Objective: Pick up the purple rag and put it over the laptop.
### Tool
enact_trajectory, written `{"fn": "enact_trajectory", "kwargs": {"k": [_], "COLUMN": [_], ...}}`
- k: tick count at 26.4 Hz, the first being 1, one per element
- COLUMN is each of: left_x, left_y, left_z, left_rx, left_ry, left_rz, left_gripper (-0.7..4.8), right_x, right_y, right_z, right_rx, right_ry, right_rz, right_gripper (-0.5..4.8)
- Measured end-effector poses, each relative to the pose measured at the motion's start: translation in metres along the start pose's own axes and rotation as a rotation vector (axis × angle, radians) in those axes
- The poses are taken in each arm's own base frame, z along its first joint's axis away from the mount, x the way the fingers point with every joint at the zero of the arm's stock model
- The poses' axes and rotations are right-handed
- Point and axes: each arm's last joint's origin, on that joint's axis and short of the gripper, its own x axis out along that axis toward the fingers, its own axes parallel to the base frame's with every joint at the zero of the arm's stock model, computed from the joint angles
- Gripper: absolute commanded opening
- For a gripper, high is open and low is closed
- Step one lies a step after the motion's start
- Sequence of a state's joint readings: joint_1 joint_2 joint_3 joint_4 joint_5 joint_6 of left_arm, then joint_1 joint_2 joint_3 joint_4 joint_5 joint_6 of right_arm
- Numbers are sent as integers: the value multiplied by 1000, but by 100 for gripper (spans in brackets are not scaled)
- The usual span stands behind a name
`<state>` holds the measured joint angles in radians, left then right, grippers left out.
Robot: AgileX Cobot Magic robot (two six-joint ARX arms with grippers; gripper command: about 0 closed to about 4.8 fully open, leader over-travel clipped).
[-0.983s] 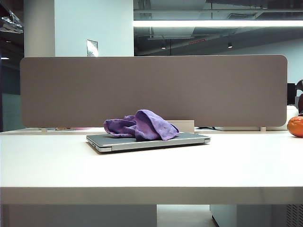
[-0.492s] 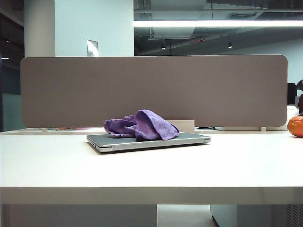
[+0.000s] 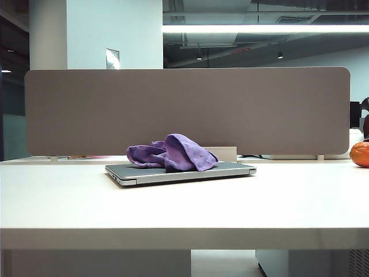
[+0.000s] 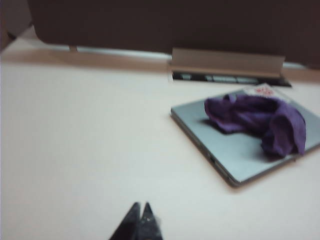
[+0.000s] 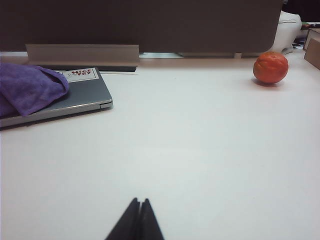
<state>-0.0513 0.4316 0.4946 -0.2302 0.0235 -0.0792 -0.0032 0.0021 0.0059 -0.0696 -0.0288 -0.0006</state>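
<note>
Worktop [image 3: 184, 202]: white, broad, carries all items. Divider panel [image 3: 187, 109]: grey, upright behind worktop. Laptop [image 3: 230, 169]: closed, silver-grey, flat near worktop middle. Purple rag [image 3: 173, 154]: bunched heap on lid, covers part only, rest of lid bare. Orange fruit [image 5: 270, 67]: far right, well apart. Left end effector [image 4: 140, 218]: fingers together, empty, over bare worktop, rag well apart. Right end effector [image 5: 137, 215]: fingers together, empty, rag well apart. Step judged: placement done; next move, if any, spread rag flatter.
</note>
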Motion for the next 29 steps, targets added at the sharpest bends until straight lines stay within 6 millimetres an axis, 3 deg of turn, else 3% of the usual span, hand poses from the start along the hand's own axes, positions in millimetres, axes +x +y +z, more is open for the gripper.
{"fn": "enact_trajectory", "kwargs": {"k": [9,29], "left_x": [2,-6], "left_y": [4,7], "left_z": [-46,-85], "left_rx": [-3,2], "left_ry": [-73,-199], "left_rz": [-6,-26], "left_gripper": [-6,-6], "right_x": [0,0], "right_y": [0,0], "right_z": [0,0], "right_rx": [0,0], "right_ry": [0,0], "right_rz": [0,0], "right_gripper": [22,22]}}
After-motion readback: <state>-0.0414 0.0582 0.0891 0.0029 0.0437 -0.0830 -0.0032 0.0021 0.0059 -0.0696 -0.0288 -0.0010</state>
